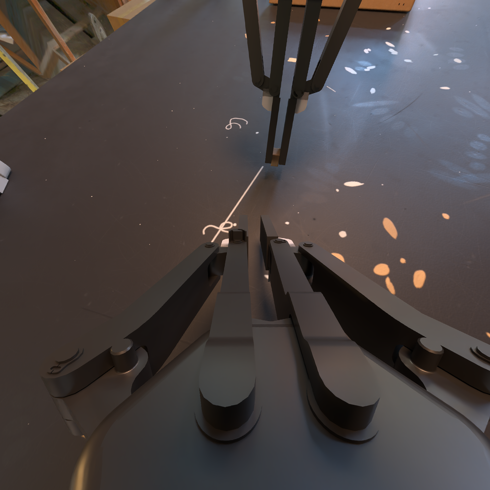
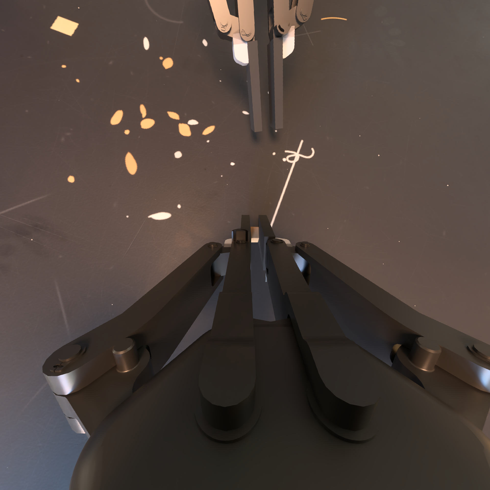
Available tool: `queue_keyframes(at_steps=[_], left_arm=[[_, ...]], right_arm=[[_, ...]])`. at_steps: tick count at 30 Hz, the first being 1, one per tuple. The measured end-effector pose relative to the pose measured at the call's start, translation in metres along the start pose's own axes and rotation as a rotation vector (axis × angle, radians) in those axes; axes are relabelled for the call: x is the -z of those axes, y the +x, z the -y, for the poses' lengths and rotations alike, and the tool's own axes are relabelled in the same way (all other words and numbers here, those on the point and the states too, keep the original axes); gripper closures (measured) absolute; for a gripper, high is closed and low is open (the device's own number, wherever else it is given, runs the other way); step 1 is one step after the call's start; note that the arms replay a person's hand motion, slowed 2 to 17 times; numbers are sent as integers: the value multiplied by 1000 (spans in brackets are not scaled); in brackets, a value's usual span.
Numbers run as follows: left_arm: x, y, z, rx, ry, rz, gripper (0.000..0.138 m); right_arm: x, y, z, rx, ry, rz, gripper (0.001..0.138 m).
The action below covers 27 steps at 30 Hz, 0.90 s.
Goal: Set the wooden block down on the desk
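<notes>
The wooden block (image 1: 276, 156) is small and pale. It is pinched between the fingertips of my right gripper (image 1: 275, 162), which points down and holds it just above the dark desk (image 1: 132, 159), over its own shadow. In the right wrist view the block (image 2: 254, 234) shows as a light patch between the tips of the right gripper (image 2: 254, 218). My left gripper (image 1: 254, 220) is empty, its fingers parted by a narrow gap, low over the desk and facing the right one. It also shows in the right wrist view (image 2: 266, 129).
A white chalk line (image 1: 238, 204) with scribbles runs across the desk between the two grippers. Orange and white paint spots (image 2: 131, 163) dot the desk. A brown box (image 1: 339, 4) stands at the far edge. White pieces (image 1: 4, 175) lie at the left edge. The desk edge (image 1: 66, 70) runs at the upper left.
</notes>
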State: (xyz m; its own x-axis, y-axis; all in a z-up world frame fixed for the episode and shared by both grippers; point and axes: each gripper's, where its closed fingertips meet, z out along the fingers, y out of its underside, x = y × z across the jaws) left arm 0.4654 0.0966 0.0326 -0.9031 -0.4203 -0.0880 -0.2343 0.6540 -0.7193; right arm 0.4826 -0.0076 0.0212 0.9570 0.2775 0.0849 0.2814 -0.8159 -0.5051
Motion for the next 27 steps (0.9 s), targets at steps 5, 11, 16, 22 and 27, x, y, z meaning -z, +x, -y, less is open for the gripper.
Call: queue_keyframes(at_steps=[5, 11, 16, 22, 27], left_arm=[[0, 0, 0, 0, -1, -2, 125], [-1, 1, 0, 0, -1, -5, 125], [-1, 1, 0, -1, -1, -7, 125], [-1, 1, 0, -1, -2, -9, 125], [-1, 2, 0, -3, -2, -11, 125]], right_arm=[[0, 0, 0, 0, 1, 2, 130], [0, 0, 0, 1, 1, 3, 130], [0, 0, 0, 1, 1, 6, 130], [0, 0, 0, 2, 0, 8, 130], [0, 0, 0, 3, -1, 10, 130]])
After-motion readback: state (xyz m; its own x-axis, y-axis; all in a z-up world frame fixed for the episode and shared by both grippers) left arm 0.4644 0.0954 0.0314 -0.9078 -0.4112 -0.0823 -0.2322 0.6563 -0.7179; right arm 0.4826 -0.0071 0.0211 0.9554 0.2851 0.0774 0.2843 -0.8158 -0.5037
